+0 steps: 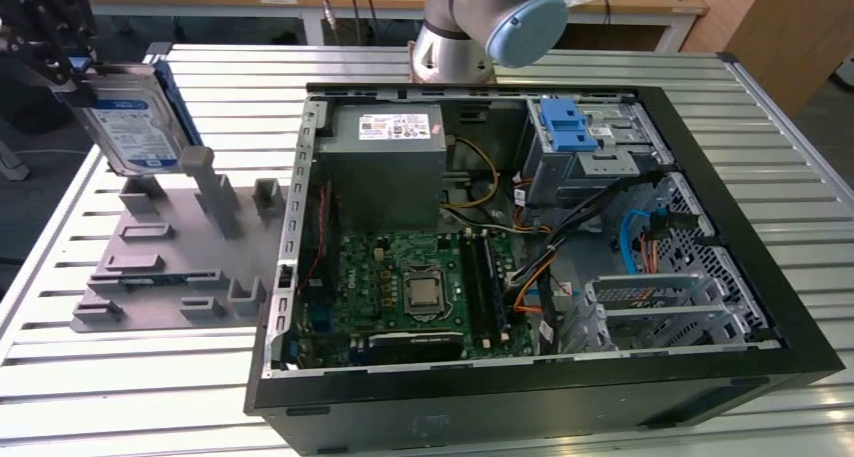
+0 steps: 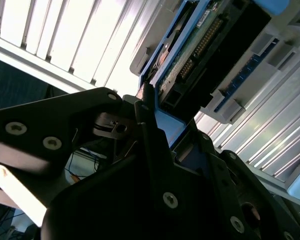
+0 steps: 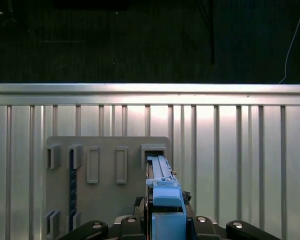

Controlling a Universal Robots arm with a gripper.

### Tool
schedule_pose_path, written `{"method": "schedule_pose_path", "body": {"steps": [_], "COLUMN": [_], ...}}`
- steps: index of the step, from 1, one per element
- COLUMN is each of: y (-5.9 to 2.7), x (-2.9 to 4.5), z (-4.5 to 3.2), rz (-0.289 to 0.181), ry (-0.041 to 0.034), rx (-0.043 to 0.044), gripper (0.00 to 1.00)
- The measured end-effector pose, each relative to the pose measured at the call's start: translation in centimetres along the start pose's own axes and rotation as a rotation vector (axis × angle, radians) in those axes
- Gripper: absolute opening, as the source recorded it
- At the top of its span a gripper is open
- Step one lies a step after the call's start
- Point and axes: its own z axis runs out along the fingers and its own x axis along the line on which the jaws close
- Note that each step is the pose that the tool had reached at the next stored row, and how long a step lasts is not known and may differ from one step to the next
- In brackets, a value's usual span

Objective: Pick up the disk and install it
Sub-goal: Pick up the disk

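Observation:
The disk (image 1: 134, 127) stands on edge at the exterior view's far left, label facing out, with its blue carrier frame along the back edge. My gripper (image 1: 64, 57) is shut on its upper end, just above the grey holder plate (image 1: 160, 267). The disk's lower edge sits at the top of the plate's upright posts; I cannot tell whether it touches them. In the first wrist view the blue carrier (image 3: 162, 192) runs edge-on out from between my fingers (image 3: 127, 222) toward a slot in the plate (image 3: 107, 200). The second wrist view shows the disk's circuit-board side (image 2: 200, 45).
An open computer case (image 1: 747, 377) lies on the slatted metal table (image 1: 120, 377), to the exterior view's right of the plate. Inside are a grey power supply box (image 1: 387, 167), a green motherboard (image 1: 400, 287), cables and a blue drive bay (image 1: 567, 127) at the far corner. The arm's base (image 1: 454, 47) stands behind the case.

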Motion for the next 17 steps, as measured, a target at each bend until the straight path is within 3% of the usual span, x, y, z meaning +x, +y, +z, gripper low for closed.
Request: {"method": "schedule_pose_path", "body": {"steps": [17], "y": [0.01], "x": [-0.06], "z": [-0.96], "rz": [0.000], "ry": [0.0000], "rx": [0.0000], "gripper": [0.36]}}
